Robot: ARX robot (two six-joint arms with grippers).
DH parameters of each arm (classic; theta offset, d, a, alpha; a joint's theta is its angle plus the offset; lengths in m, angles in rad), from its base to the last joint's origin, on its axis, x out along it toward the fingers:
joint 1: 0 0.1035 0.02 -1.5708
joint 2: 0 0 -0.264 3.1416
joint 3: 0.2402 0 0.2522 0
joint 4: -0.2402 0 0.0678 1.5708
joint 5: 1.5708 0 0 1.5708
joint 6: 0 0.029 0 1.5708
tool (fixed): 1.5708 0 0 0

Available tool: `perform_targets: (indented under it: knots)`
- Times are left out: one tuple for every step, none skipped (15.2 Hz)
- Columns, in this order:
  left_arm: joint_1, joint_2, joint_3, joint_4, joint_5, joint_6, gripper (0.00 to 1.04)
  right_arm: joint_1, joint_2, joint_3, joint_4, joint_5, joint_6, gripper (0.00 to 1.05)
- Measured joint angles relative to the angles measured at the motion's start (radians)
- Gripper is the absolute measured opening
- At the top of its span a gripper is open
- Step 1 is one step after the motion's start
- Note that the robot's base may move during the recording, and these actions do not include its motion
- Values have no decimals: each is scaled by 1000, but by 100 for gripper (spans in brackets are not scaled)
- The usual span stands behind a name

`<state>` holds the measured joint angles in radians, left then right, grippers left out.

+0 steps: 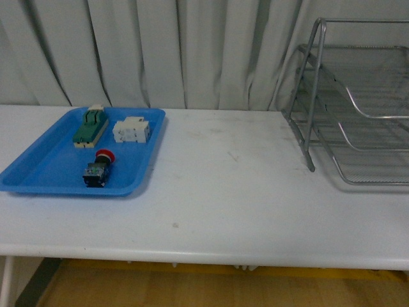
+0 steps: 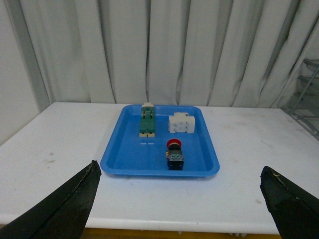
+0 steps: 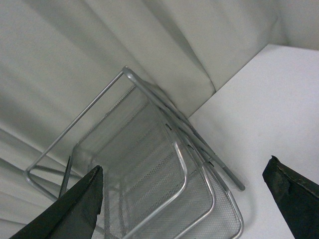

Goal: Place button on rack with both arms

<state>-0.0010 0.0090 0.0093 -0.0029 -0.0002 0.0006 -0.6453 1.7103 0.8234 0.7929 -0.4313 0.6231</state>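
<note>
The button (image 1: 98, 169) (image 2: 175, 155), red cap on a dark body, lies in the near part of a blue tray (image 1: 38, 179) (image 2: 129, 159) at the table's left. The silver wire-mesh rack (image 1: 358, 102) (image 3: 149, 164) stands at the table's right. Neither arm shows in the front view. My left gripper (image 2: 182, 199) is open, well back from the tray with the button straight ahead of it. My right gripper (image 3: 184, 199) is open back from the rack, pointing toward it, holding nothing.
A green-and-cream block (image 1: 89, 126) (image 2: 147, 121) and a white block (image 1: 131, 130) (image 2: 180, 123) lie at the far end of the blue tray. Grey curtains (image 1: 160, 51) hang behind the white table (image 1: 223, 192). The table's front edge (image 1: 204, 259) runs close to me.
</note>
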Motion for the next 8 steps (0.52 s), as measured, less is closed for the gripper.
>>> perform_targets:
  knots:
    - [0, 0, 0, 0, 0, 0, 98, -11, 88, 74, -3, -26, 63, 98]
    - [0, 0, 0, 0, 0, 0, 98, -10, 163, 123, 38, -64, 138, 98]
    - [0, 0, 0, 0, 0, 0, 98, 0, 220, 142, 79, -101, 218, 98]
    - [0, 0, 0, 0, 0, 0, 98, 20, 262, 142, 129, -140, 301, 98]
    - [0, 0, 0, 0, 0, 0, 98, 41, 292, 129, 187, -159, 373, 98]
    - [0, 0, 0, 0, 0, 0, 98, 64, 312, 106, 239, -164, 452, 98]
    - [0, 0, 0, 0, 0, 0, 98, 86, 327, 77, 299, -168, 518, 98]
    - [0, 0, 0, 0, 0, 0, 98, 105, 341, 57, 339, -169, 561, 98]
